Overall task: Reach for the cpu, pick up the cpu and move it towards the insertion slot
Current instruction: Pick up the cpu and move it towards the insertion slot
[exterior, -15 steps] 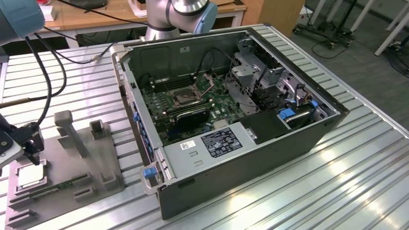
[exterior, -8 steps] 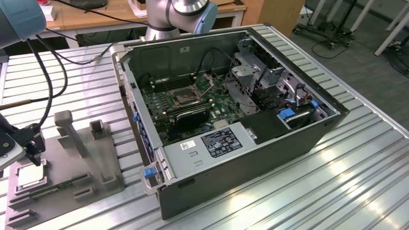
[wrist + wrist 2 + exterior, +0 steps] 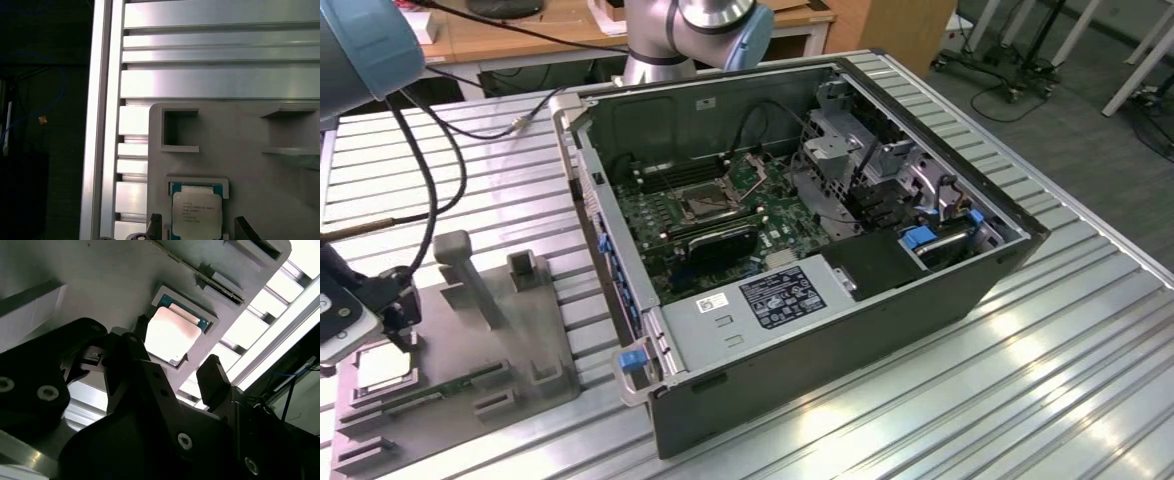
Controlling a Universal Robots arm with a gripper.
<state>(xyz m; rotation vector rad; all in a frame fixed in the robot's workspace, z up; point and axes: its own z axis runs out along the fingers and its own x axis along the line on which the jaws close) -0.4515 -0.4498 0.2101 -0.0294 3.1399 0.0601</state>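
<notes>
The cpu [image 3: 196, 215] lies flat, metal lid up, in a shallow square pocket of the grey tray [image 3: 520, 340]. That puts it at the exterior view's far left, well apart from the slot [image 3: 700, 205] inside the open case [image 3: 854, 330].

It looks thin, rigid and light, so weight should be no trouble. The likelier concerns are its smooth lid and narrow edges, which give little to grip. Its underside of contacts would probably not forgive a scrape or a drop. A green board rim shows around the lid, and the pocket's walls sit close to it. The sensible hold seems to be squarely across two opposite edges, with light pressure. A level lift should keep it from tilting or catching on the pocket wall.

The gripper [image 3: 177, 346] hangs just above the chip with its jaws spread wider than the chip, one of its black fingers [image 3: 212, 372] to each side. In both wrist views the tips flank the chip without clear contact, and nothing is held. The tray rests on the ribbed metal table [image 3: 1067, 380] beside the case.
</notes>
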